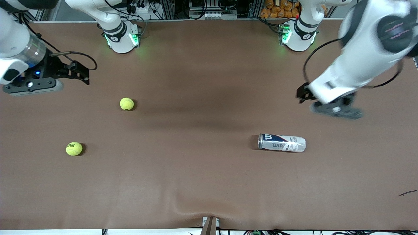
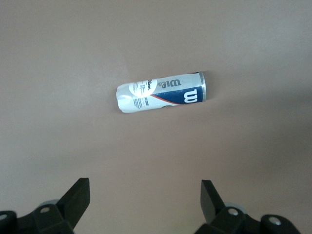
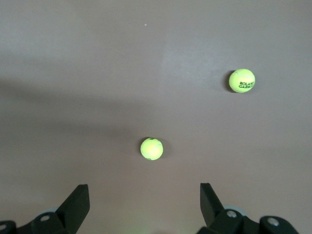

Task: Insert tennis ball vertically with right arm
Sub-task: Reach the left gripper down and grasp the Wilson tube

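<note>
Approach stage, nothing grasped yet; right gripper [image 3: 144, 207] over brown surface [image 1: 202, 182], jaws apart, above plain yellow-green tennis ball [image 3: 151, 148]; left gripper [image 2: 145, 207] moving, jaws apart, above toppled silver-blue plastic ball can [image 2: 161, 92]; next: descend, clamp ball; can needs standing upright.

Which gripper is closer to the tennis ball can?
Left. The left gripper hangs well above the lying can; the right gripper is at the right arm's end, over bare table.
</note>
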Available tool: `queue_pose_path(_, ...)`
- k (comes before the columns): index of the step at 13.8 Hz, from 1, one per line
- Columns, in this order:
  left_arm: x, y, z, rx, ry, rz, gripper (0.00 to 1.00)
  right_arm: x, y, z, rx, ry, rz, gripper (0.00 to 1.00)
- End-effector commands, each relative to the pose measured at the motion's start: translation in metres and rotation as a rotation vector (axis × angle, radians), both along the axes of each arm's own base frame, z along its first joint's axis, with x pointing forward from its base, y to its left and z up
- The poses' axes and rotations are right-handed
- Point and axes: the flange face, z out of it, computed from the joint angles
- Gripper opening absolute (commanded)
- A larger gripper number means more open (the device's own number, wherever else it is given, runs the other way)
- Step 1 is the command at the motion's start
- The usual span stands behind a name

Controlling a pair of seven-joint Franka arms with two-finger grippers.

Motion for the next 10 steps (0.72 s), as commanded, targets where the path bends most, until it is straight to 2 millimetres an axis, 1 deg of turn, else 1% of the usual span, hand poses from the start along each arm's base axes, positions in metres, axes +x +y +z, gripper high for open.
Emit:
queue_pose_path(1,0.021,-0.045,-0.034,0.053,0.013,-0.090,1.00,0.010,-0.032,-0.003,-0.014,-0.004,-0.061,1.00)
queue_pose_path(2,0.025,-0.063,-0.052,0.051,0.027,-0.140,1.00,0.011,-0.044,0.003,-0.014,-0.017,-0.079,1.00)
queue_pose_path(3,0.031,-0.074,-0.069,0.043,0.030,-0.198,1.00,0.013,-0.053,0.009,-0.008,-0.031,-0.090,1.00)
queue_pose_path(5,0.044,-0.086,-0.104,0.026,0.020,-0.315,1.00,0.013,-0.055,0.006,-0.011,-0.025,-0.093,1.00)
queue_pose_path(6,0.045,-0.096,-0.124,0.026,0.036,-0.361,1.00,0.013,-0.055,0.009,-0.011,-0.032,-0.098,1.00)
queue_pose_path(7,0.042,-0.112,-0.141,0.045,0.044,-0.414,1.00,0.014,-0.055,0.010,-0.009,-0.037,-0.101,1.00)
queue_pose_path(8,0.039,-0.126,-0.155,0.082,0.044,-0.472,1.00,0.014,-0.055,0.010,-0.008,-0.043,-0.102,1.00)
queue_pose_path(9,0.037,-0.134,-0.168,0.112,0.054,-0.515,1.00,0.015,-0.056,0.012,0.000,-0.053,-0.107,1.00)
queue_pose_path(10,0.036,-0.137,-0.182,0.134,0.075,-0.569,1.00,0.016,-0.061,0.012,0.001,-0.056,-0.107,1.00)
